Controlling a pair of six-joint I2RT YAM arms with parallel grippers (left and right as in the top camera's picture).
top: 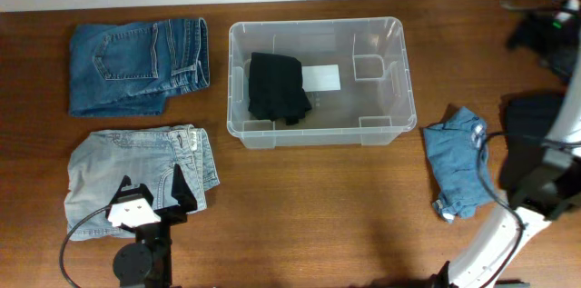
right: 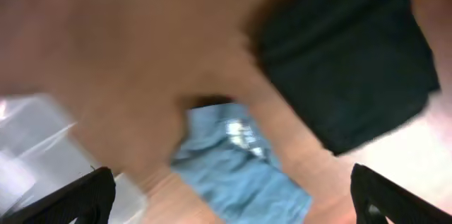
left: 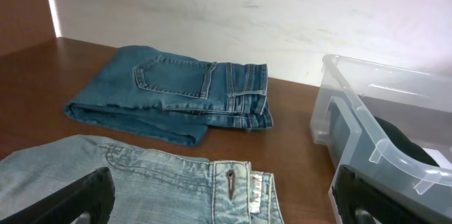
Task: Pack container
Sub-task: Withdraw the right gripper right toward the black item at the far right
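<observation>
Sitting in the upper middle of the overhead view, the container [top: 363, 97] rests on the table [top: 318, 215] with its long side running left to right. A folded black garment [top: 277, 86] lies in its left half, just beside the white label [top: 320, 77] on the base. The right half of the base is bare.

At the upper left of that view, a pair of dark blue jeans [top: 136, 65] lies folded on the table, near the container's left wall but apart from it. Below them, at the lower left, lies a folded pair of pale jeans [top: 136, 165]. The left tool [top: 152, 188] sits over the lower edge of the pale jeans with its fingers spread apart and nothing between them. The left wrist view shows both fingertips at the bottom corners, with the pale waistband between them.

On the right of the overhead view, a small blue denim piece [top: 458, 161] lies crumpled, with a dark cloth [top: 531, 120] just to its right. The right wrist view is badly blurred. The right tool [right: 236, 199] shows fingertips far apart at the bottom corners, open, above the denim piece.
</observation>
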